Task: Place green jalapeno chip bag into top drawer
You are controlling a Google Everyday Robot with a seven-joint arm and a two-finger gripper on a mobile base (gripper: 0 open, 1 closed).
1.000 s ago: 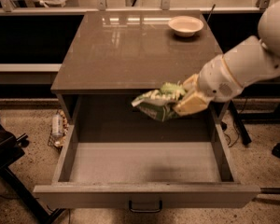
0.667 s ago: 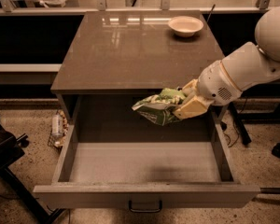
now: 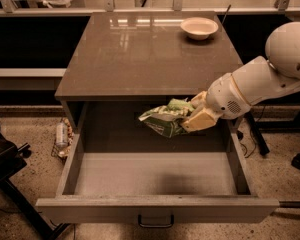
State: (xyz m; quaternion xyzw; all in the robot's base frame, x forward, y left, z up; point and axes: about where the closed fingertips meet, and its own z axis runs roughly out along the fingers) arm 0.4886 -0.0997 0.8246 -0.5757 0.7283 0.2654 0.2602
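Observation:
The green jalapeno chip bag is a wrinkly green foil bag with pale print. My gripper is shut on its right end and holds it in the air over the back right part of the open top drawer. The drawer is pulled far out, with a flat front panel and a small dark handle. Its floor under the bag is bare. My white arm reaches in from the right.
A white round bowl sits on the cabinet top at the back right. A bottle and litter lie on the floor at the left. A dark chair part stands at the lower left.
My gripper has moved slightly down and left with the bag, which now hangs a little lower over the drawer.

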